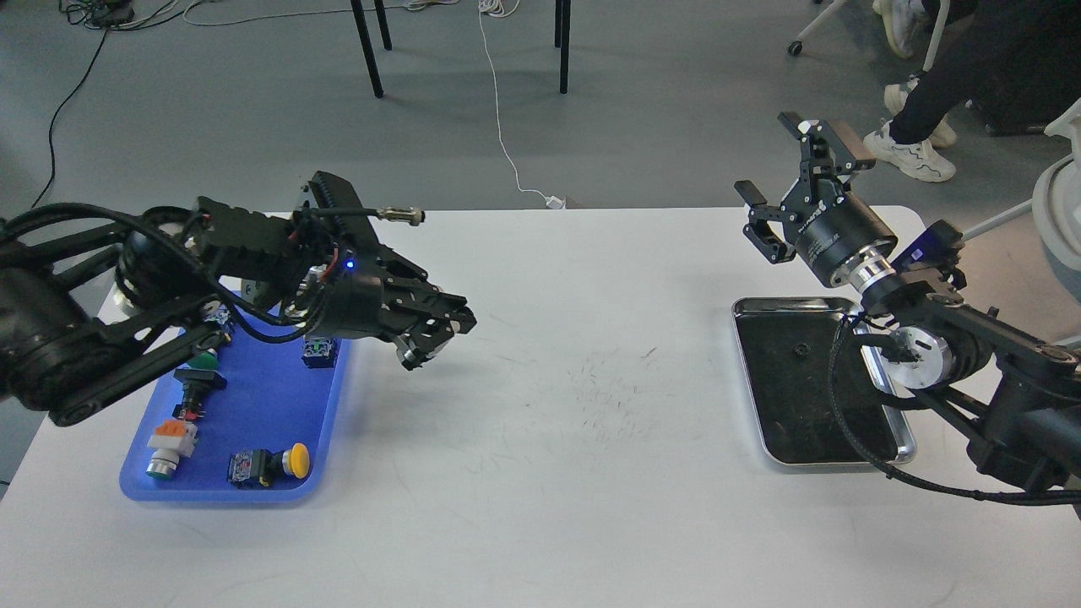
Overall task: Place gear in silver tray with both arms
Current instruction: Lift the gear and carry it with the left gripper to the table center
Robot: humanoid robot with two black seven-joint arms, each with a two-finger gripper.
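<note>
Our left gripper (435,333) hangs above the bare white table (540,473), just past the blue tray (253,481) that lies behind it toward our shoulder; its fingers are drawn close together, but we cannot tell whether a gear sits between them, since nothing shows at the tips. Our right gripper (798,190) stands raised with its fingers spread wide and empty, and the silver tray (747,371) lies below and behind it, under the wrist. A small dark piece (798,347) rests on the tray's floor. We judge a gear to be small, hard, stiff and rather slick, so we would pinch it across its rim, squarely, with firm pressure.
</note>
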